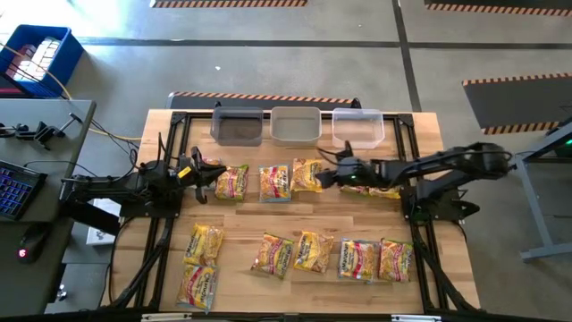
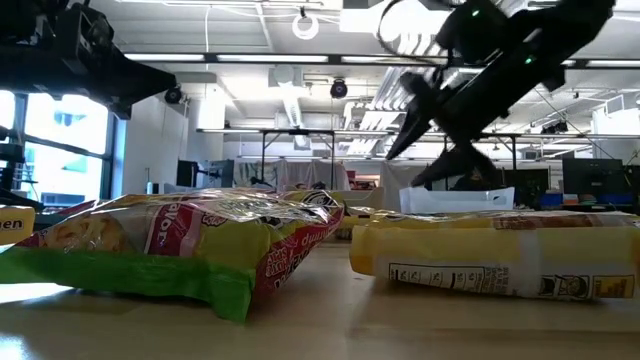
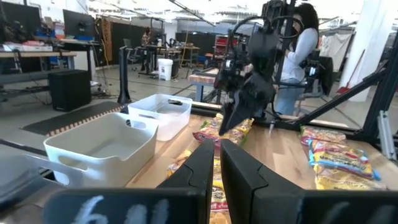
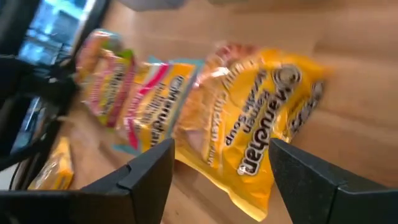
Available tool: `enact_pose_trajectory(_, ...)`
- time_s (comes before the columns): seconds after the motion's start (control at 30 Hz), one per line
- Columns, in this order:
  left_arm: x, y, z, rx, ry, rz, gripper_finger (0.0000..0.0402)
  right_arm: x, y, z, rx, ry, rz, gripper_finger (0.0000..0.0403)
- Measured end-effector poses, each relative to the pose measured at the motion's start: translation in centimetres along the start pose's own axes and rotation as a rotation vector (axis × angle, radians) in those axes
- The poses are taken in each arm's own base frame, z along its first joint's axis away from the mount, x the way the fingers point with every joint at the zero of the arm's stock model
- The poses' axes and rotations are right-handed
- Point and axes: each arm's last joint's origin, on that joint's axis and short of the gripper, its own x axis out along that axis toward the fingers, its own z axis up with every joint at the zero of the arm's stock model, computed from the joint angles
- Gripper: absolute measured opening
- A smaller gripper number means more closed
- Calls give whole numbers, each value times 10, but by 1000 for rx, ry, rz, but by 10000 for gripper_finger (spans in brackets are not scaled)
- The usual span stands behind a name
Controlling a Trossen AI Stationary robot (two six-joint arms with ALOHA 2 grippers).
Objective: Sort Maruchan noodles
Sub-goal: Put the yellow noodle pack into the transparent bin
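Overhead, the right end effector (image 1: 323, 176) hung with fingers apart above a yellow packet (image 1: 307, 174); the left end effector (image 1: 191, 170) was pinched together. About eleven noodle packets (image 1: 312, 251) lay in two rows on the wooden desk (image 1: 429, 134), with three bins (image 1: 296, 124) behind and concrete floor around.

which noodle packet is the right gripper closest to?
The orange-yellow packet fourth from the left in the back row, in front of the middle bin. The right gripper, fingers open, sits at its edge; every other packet lies farther off.
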Motion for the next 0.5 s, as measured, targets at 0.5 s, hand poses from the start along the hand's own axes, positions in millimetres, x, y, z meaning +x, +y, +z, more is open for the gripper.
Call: enact_pose_trajectory(0.5, 0, 0, 0, 29, 2, 1, 19, 67, 1, -3, 198, 103, -195, 252)
